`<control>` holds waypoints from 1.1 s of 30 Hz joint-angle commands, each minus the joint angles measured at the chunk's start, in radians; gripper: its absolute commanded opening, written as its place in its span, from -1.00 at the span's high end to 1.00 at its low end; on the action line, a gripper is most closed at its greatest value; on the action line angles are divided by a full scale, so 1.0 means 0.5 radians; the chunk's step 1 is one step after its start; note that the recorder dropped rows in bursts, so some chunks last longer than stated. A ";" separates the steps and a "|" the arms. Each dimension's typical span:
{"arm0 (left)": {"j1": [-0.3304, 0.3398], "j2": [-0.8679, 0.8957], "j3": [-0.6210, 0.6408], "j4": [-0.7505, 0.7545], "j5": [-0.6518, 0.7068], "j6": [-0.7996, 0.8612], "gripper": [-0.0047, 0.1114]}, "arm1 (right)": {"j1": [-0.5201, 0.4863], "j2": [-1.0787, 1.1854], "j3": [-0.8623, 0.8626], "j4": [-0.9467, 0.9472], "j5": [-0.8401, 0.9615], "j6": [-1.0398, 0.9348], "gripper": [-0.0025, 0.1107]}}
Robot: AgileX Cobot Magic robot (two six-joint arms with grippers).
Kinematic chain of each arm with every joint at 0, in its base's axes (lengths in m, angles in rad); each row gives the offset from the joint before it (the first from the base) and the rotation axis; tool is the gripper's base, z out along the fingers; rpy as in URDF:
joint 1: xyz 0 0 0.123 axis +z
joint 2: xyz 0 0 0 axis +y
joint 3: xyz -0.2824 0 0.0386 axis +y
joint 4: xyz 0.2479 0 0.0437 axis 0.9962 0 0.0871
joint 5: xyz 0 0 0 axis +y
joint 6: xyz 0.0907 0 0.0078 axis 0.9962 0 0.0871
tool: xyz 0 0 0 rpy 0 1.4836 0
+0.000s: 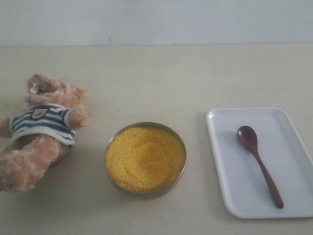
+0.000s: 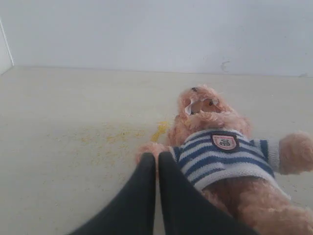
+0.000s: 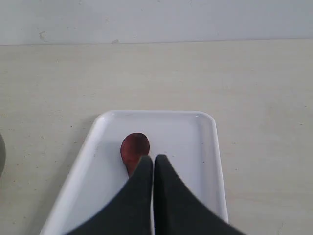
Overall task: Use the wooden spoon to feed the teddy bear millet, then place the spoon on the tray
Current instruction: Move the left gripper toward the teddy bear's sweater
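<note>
The teddy bear (image 1: 41, 127) lies on its back at the left of the table, in a navy-and-white striped shirt. Yellow millet (image 1: 145, 157) fills a round metal bowl (image 1: 179, 138) in the middle. The wooden spoon (image 1: 258, 164) lies loose in the white tray (image 1: 293, 127) at the right. Neither gripper shows in the exterior view. In the left wrist view my left gripper (image 2: 157, 156) is shut and empty, just in front of the teddy bear (image 2: 230, 161). In the right wrist view my right gripper (image 3: 153, 159) is shut and empty above the wooden spoon (image 3: 134, 148), whose handle it hides, over the tray (image 3: 195, 142).
Spilled yellow grains (image 2: 159, 131) lie scattered on the beige table beside the bear's head. A pale wall (image 1: 156, 22) runs along the table's far edge.
</note>
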 commanded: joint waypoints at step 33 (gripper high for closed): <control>0.008 1.781 -1.878 0.085 1.139 -0.128 0.85 | -0.003 -0.011 -0.001 -0.020 -0.002 0.000 0.96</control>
